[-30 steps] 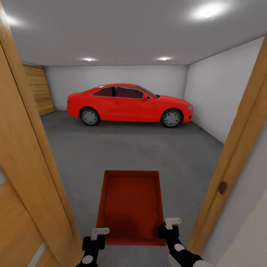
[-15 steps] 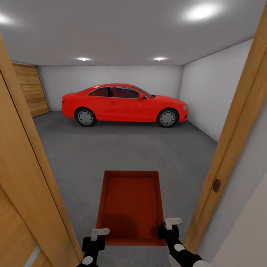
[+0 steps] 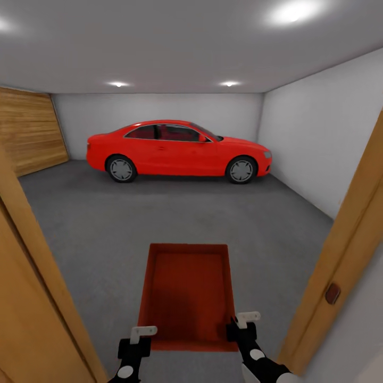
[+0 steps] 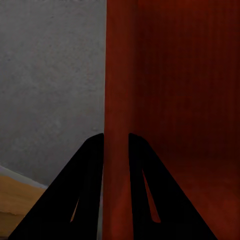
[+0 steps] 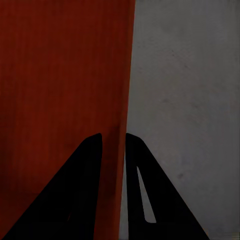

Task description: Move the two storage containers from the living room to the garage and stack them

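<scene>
the robot stands in a wooden door frame (image 3: 340,250) looking into the garage, carrying one storage container (image 3: 187,295) out in front of its trunk. the orange-red bin hangs above the grey floor (image 3: 159,213), open side up, with its longer run pointing straight ahead toward the red car (image 3: 178,148). the left end effector (image 3: 142,334) pinches the bin's left wall near the near corner, and the right end effector (image 3: 246,319) pinches the right wall opposite it; in the wrist views each thin wall passes between the two dark fingers (image 4: 87,190), which are pressed close onto it. the bin thus lies directly forward of both end effectors, neither arm nearer than the other. the open floor between the bin and the car is where it could be set down, probably by lowering both arms together. how high the bin hangs above the floor is hard to judge from these views.
</scene>
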### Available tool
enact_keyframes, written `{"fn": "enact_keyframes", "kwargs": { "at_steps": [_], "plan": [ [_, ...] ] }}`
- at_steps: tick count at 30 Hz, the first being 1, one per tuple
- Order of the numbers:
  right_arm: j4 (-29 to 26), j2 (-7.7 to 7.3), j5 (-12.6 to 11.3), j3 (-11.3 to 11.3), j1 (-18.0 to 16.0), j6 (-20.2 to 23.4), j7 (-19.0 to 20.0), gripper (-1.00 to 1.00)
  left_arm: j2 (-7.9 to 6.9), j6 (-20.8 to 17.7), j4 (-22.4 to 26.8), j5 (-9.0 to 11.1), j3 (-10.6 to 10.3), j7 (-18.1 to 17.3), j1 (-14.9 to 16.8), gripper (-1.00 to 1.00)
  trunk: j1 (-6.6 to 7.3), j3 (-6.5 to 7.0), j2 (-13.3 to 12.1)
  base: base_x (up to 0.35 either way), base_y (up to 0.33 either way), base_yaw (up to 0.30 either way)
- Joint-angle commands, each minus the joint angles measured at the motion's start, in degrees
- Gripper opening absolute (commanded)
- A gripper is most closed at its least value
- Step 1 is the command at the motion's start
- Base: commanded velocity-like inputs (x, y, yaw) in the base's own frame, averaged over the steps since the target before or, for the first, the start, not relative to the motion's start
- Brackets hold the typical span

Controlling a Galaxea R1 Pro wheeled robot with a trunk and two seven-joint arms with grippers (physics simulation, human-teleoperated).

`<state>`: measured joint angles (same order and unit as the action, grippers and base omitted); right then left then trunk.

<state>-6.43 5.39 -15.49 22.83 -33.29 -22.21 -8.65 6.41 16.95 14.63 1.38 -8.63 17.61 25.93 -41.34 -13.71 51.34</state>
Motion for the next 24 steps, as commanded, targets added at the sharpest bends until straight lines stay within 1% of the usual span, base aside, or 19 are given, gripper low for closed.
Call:
{"fn": "enact_keyframes", "kwargs": {
  "at_steps": [1, 24],
  "plan": [
    [0.6, -0.02, -1.6, -2.6, 0.0, -0.2, -2.5, -1.0, -0.01, 3.5, 1.0, 3.3, 1.8, 2.0, 0.1, -1.0, -0.04, -0.08, 0.1, 0.322, 0.0, 0.0],
    [0.6, -0.02, -1.6, -2.6, 0.0, -0.2, -2.5, -1.0, -0.08, 3.5, 1.0, 3.3, 1.8, 1.9, 0.1, -1.0, -0.04, -0.08, 0.1, 0.322, 0.0, 0.0]
  ]
}}
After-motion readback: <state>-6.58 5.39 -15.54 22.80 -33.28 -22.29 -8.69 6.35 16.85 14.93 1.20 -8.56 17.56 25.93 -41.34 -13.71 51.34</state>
